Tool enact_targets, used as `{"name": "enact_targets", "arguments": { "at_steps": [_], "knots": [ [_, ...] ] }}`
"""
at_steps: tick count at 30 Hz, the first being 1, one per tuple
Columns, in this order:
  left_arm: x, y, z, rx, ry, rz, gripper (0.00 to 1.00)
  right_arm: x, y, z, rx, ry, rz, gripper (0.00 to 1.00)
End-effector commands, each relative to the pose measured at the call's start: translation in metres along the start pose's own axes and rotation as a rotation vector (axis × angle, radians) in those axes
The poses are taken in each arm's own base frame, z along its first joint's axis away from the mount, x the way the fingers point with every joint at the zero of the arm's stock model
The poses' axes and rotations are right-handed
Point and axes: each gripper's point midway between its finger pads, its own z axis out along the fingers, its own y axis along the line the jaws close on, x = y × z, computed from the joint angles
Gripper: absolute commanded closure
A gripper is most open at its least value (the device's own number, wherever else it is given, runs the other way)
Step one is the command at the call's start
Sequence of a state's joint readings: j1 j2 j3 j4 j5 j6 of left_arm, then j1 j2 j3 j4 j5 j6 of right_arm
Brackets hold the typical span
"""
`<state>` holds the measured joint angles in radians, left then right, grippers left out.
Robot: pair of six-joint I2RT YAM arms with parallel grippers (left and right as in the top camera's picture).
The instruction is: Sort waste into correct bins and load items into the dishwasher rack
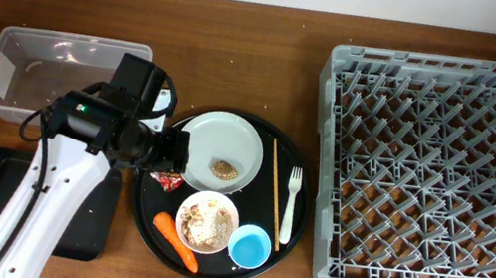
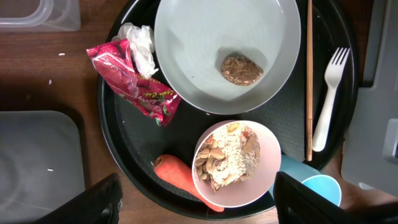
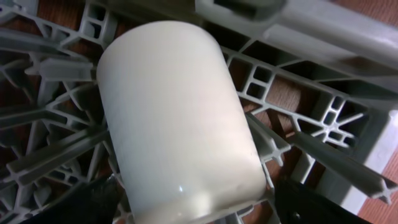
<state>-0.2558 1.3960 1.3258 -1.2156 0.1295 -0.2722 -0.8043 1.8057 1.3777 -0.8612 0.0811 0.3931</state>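
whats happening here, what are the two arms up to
The left end effector hovers open over the round black tray, where the plate, bowl, carrot and red wrapper sit. The right end effector straddles a white cup in the dishwasher rack; whether it grips it is unclear.

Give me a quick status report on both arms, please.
Left gripper open over the round tray, empty. Right gripper straddles the cup in the rack; grip unclear. Plate, bowl, fork not yet loaded.
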Motion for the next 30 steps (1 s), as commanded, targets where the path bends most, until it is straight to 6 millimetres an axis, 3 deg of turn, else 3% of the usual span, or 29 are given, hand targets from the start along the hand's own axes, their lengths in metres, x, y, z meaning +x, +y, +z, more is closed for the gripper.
{"name": "enact_targets", "arguments": {
  "at_steps": [1,7,11,21,30],
  "knots": [
    [0.0,0.0,-0.001,-0.005,-0.003,0.016,0.23,-0.001,-0.004,0.003,0.022,-0.009,0.01,0.19],
    [0.0,0.0,-0.001,-0.005,-0.003,0.016,0.23,0.002,-0.001,0.003,0.002,0.003,0.01,0.41],
    [0.0,0.0,-0.001,-0.005,-0.003,0.017,0.23,0.005,0.005,-0.004,-0.035,0.028,0.009,0.48],
    [0.0,0.0,-0.001,-0.005,-0.003,0.017,0.23,-0.023,0.018,-0.062,-0.09,-0.011,0.013,0.48],
    [0.001,0.0,-0.001,-0.006,-0.001,0.017,0.23,-0.003,0.02,-0.065,-0.114,0.078,0.011,0.48]
  ]
}}
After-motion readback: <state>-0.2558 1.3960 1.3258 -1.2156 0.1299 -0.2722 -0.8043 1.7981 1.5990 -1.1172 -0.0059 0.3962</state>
